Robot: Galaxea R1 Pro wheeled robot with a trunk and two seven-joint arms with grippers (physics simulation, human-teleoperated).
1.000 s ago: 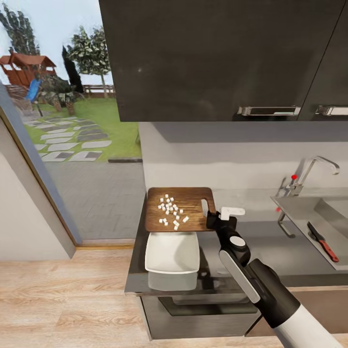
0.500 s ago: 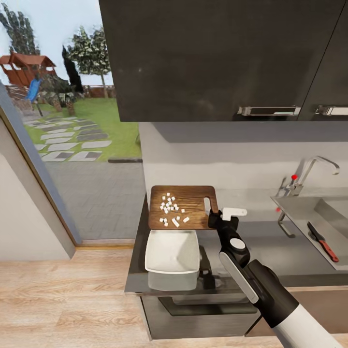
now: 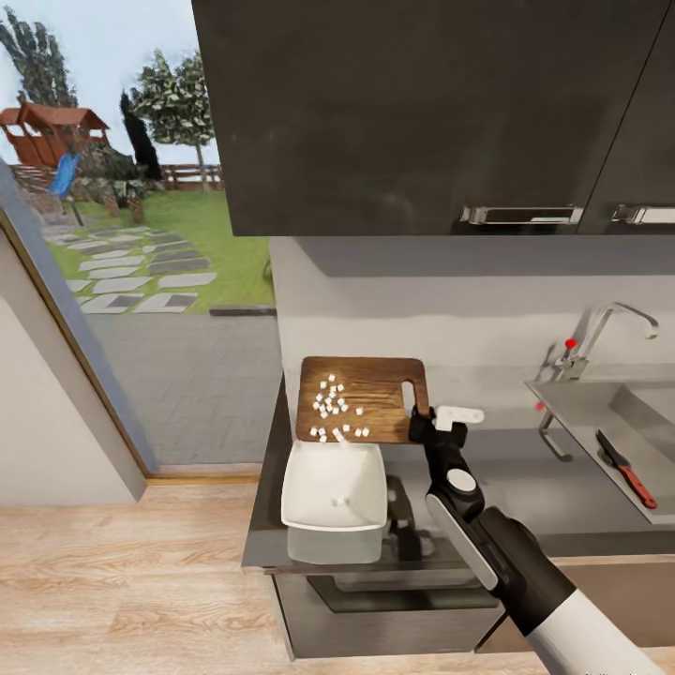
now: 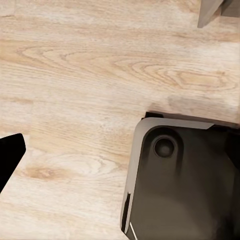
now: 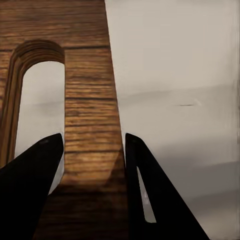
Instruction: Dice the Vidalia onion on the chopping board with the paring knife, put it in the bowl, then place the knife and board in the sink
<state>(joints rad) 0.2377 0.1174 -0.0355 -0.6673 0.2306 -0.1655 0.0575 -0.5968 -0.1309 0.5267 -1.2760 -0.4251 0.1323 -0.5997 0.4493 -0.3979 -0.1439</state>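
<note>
The shallow white square bowl sits at the grey countertop's near edge, holding a few white onion dice. Just beyond, the right gripper pinches the handle end of the brown wooden chopping board, tilted over the bowl. Far right, the red-handled paring knife lies in the steel sink.

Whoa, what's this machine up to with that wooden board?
The robot's right pincer grips the chopping board by its handle end and holds it tilted over the bowl on the countertop. Most of the diced onion sits on the board; a piece or two lies in the bowl. The paring knife already lies in the sink, off to the right.
</note>
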